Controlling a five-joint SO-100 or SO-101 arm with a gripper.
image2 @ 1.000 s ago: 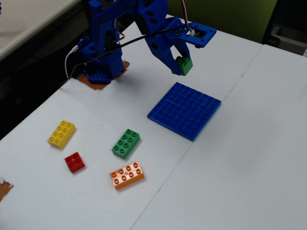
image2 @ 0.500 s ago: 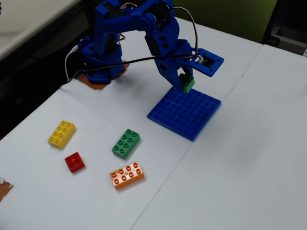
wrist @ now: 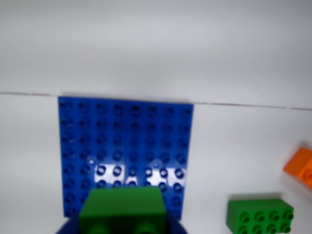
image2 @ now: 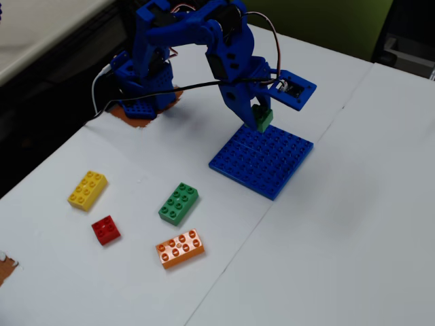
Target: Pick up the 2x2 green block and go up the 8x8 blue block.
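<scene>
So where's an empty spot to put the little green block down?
The hand holds the 2x2 green block over the blue plate, whose studs are all bare. The table right of the plate in the fixed view is bare too. It's crowded around the yellow, red, long green and orange bricks.

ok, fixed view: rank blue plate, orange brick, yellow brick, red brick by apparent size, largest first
1. 8x8 blue block, by far the widest.
2. Orange brick and yellow brick: both eight-stud and look alike, not ranked apart.
3. Red brick, four studs, smallest.
</scene>
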